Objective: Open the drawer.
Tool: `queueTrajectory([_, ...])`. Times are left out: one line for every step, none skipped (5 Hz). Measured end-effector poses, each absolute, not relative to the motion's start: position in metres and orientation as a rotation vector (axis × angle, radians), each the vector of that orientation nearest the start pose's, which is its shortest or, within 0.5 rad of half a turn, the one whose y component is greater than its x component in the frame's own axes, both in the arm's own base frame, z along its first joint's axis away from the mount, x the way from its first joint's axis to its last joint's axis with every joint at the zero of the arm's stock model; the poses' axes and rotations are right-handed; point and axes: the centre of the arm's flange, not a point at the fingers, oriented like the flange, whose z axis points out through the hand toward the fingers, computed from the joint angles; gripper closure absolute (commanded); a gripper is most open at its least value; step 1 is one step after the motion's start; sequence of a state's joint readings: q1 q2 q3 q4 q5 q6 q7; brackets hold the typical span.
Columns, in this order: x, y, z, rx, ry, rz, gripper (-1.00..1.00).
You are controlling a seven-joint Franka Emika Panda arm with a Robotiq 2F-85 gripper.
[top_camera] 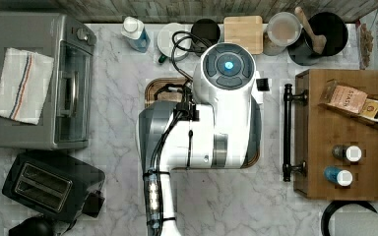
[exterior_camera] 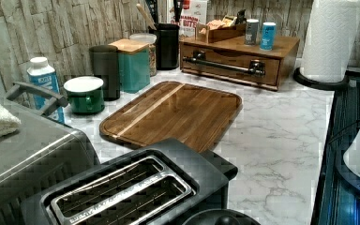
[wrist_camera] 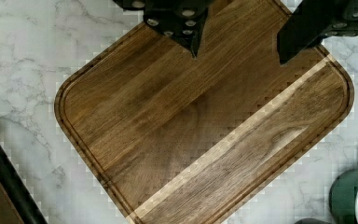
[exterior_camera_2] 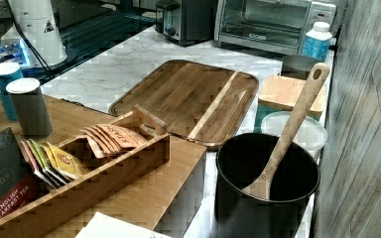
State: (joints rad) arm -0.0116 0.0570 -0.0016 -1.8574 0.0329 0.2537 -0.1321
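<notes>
White marble counter (exterior_camera: 281,136) carries a closed medium-brown wooden drawer (exterior_camera: 232,63) with a long black bar handle (exterior_camera: 225,65) at the top view's right, while the hand (wrist_camera: 237,51) hangs released above the cutting board (wrist_camera: 200,121).

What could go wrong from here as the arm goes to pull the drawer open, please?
The gripper hangs open above the cutting board, well away from the drawer, so a misjudged approach could miss the thin bar handle. Two shakers stand on the wooden unit; a sharp pull might topple them. The unit sits loose on the marble, so it may slide instead of the drawer opening.
</notes>
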Motion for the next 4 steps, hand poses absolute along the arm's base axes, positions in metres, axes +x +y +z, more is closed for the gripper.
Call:
queueTrajectory([0.567, -0.005, 0.476, -2.959, 1.041, 0.154, -1.00])
queueTrajectory([0.568, -0.005, 0.473, -2.961, 1.041, 0.163, -1.00])
queueTrajectory([0.566, -0.005, 0.465, -2.992, 0.936, 0.164, -1.00])
queueTrajectory([0.559, -0.013, 0.453, -3.121, 0.603, 0.035, -1.00])
